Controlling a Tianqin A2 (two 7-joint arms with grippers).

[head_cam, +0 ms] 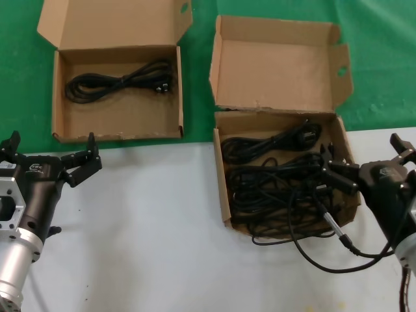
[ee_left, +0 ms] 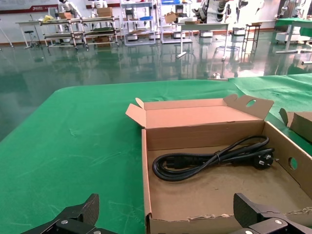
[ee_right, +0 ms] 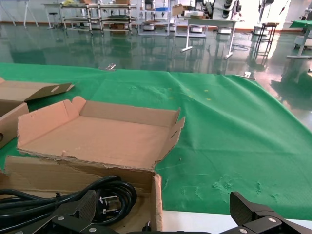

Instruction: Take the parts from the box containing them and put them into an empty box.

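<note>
A: Where do the thin black looped cable bundles [head_cam: 279,179] lie?

B: In the squarish deep brown cardboard box with the ragged-torn lid [head_cam: 223,188], toward the desk's right edge. One bundle [head_cam: 120,80] already rests in the wide shallow brown cardboard box [head_cam: 57,97] near the far left corner.

A: Which arm is nearer the pile?

B: The right gripper [head_cam: 338,170], jaws spread apart, hovers over the deep box's right wall, the pile just to its left. The bundles' long axes run roughly parallel to the desk's near edge.

A: And the left gripper [head_cam: 52,159]?

B: Also spread, idle at the left edge, just on the near side of the shallow box.
</note>
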